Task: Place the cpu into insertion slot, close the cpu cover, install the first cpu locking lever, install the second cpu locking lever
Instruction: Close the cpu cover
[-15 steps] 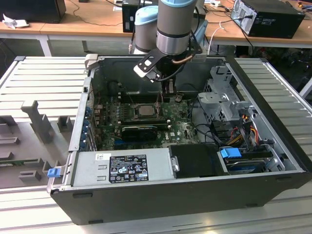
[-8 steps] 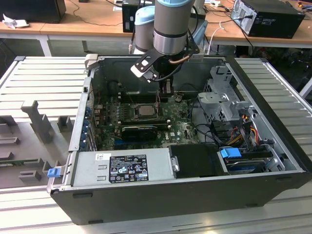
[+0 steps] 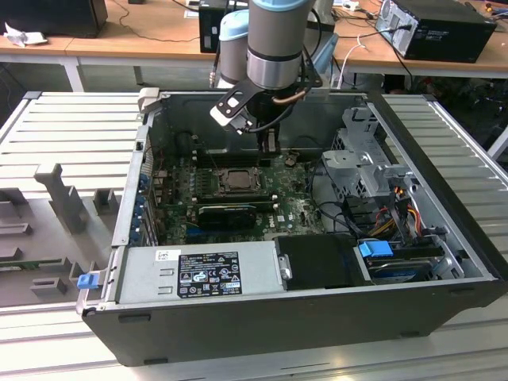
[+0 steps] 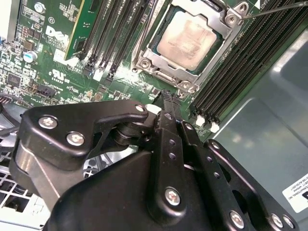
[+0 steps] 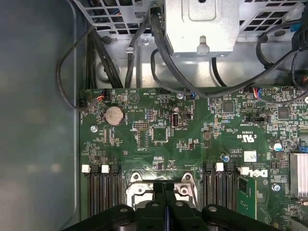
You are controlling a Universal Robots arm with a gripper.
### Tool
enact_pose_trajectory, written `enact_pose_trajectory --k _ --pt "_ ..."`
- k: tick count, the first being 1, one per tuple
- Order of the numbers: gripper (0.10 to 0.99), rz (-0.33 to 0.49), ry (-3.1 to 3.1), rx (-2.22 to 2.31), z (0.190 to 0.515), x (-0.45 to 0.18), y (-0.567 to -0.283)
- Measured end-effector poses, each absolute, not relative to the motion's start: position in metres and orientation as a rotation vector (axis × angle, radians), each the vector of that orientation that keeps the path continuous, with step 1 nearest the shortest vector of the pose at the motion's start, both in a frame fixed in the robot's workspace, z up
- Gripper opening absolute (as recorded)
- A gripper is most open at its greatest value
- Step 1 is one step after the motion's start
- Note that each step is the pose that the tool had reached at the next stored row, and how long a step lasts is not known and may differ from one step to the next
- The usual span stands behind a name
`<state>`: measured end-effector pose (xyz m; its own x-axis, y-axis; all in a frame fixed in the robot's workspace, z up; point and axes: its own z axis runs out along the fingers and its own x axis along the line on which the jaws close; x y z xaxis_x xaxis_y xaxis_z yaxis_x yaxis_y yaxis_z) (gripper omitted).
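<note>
Workshop w/ wooden desks (image 3: 143, 44) at the back; on a slatted metal table (image 3: 71, 127) an open PC case (image 3: 317, 317) lies on its side, green board (image 5: 202, 144) facing up. The robot arm (image 3: 274, 48) hangs down into the case, its gripper (image 4: 167, 96) low over the board and just beside one edge of the insertion slot (image 4: 179, 83); can't tell if the tip touches anything. Its fingers (image 5: 158, 204) are pressed together side by side, w/ nothing b/w them. The cpu (image 4: 188, 41) sits flat in the slot, dull silver top up, and the cpu cover (image 4: 153, 60) lies down around it, framing the chip. At one corner of the slot a thin metal lever (image 4: 276, 8) runs off over the long black memory slots (image 4: 236, 62), which flank the slot on both sides. In the exterior view the slot is mid-board, w/ a black graphics card (image 3: 226, 213) just in front of it, a grey power supply (image 3: 198, 270) along the near wall, and a drive cage (image 3: 361, 163) plus loose cables (image 3: 397, 210) toward the exterior view's right. In the first wrist view a coin battery (image 5: 114, 115) sits on the board, well apart from the slot.
</note>
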<state>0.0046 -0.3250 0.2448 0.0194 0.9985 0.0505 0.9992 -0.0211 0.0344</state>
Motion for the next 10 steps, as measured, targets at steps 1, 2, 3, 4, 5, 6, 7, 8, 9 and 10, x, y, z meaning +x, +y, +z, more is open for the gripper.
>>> enact_pose_trajectory --k 1,2,3,4,5,6,7,8,9,10 --pt "0.106 -0.094 -2.19 -2.235 0.2448 0.0044 -0.325" --pt "0.106 -0.094 -2.19 -2.235 0.2448 0.0041 -0.325" --pt "0.106 -0.094 -2.19 -2.235 0.2448 0.0037 -0.325" --pt "0.106 -0.094 -2.19 -2.235 0.2448 0.0034 -0.325" --pt "0.106 -0.094 -2.19 -2.235 0.2448 0.003 -0.325" --pt "0.106 -0.094 -2.19 -2.235 0.2448 0.0027 -0.325" --pt "0.106 -0.094 -2.19 -2.235 0.2448 0.0024 -0.325" --pt "0.106 -0.094 -2.19 -2.235 0.2448 0.0019 -0.325" --pt "0.106 -0.094 -2.19 -2.235 0.2448 0.0013 -0.325" --pt "0.106 -0.094 -2.19 -2.235 0.2447 0.0008 -0.325"
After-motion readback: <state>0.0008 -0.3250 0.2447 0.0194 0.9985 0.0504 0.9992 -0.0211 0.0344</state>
